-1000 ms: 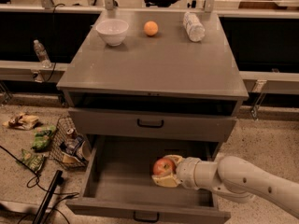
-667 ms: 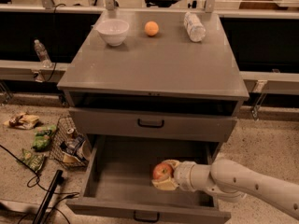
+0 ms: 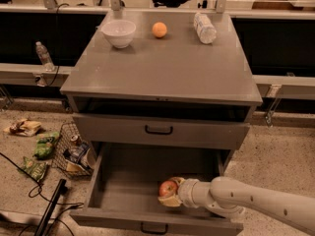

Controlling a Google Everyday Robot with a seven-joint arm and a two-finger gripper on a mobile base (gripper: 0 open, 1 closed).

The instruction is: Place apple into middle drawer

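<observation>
The middle drawer (image 3: 125,183) is pulled out at the bottom of the grey cabinet, showing its long tray, low side walls and a small black handle (image 3: 153,228). The red apple with yellow patches (image 3: 168,187) sits low inside the tray at its right front. My gripper (image 3: 170,194) reaches in from the right on a white arm (image 3: 256,205). It is opening around the apple, with its pale fingers cupping it from below and behind.
A shut drawer front (image 3: 160,130) sits just above the open tray. On the cabinet top (image 3: 162,73) stand a white bowl (image 3: 118,33), a small orange fruit (image 3: 159,29) and a lying plastic bottle (image 3: 204,27). A wire basket (image 3: 74,151), snack bags (image 3: 42,146) and a black pole (image 3: 51,208) lie on the floor at the left.
My gripper has moved down and a little to the left inside the drawer, carrying the apple closer to the tray floor and the front wall.
</observation>
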